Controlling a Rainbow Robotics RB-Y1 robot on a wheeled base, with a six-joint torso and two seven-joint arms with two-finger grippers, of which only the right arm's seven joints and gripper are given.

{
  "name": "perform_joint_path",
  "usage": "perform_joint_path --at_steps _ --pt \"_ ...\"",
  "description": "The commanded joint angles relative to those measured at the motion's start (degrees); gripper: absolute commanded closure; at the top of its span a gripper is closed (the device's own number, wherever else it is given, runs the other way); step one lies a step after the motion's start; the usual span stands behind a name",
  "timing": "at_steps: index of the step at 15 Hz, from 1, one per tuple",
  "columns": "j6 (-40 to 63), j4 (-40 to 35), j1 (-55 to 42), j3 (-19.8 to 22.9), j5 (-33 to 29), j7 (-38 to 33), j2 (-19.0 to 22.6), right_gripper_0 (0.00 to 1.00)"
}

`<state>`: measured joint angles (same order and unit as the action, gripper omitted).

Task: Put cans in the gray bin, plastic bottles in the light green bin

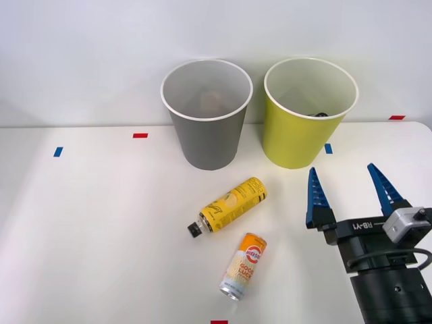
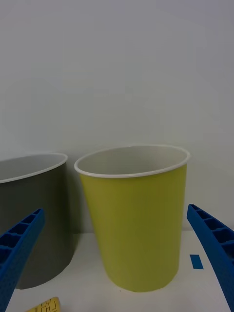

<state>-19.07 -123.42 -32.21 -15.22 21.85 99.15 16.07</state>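
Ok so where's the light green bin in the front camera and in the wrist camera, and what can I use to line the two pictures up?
Front view: the light green bin stands at the table's far edge, right of centre, beyond the open right gripper.
Right wrist view: it stands upright in the middle, between the two blue fingers.
Shared landmark: the gray bin, standing on its left in both.
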Motion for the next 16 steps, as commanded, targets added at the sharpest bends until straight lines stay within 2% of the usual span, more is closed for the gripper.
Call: perform_joint_path --at_steps 1,4,8,13,16 --pt "-0.01 0.02 -4.0 0.19 -0.49 -0.01 -2.54 0.0" --pt "-0.01 0.02 -8.05 0.45 -0.49 0.07 -5.17 0.0" --pt "0.78 0.02 -11.56 1.07 -0.49 0.16 -5.35 0.0" --pt "1.22 3.98 -8.48 2.65 -4.97 0.34 -8.51 0.0" --pt "1.66 4.42 -7.43 2.47 -5.41 0.16 -10.71 0.0"
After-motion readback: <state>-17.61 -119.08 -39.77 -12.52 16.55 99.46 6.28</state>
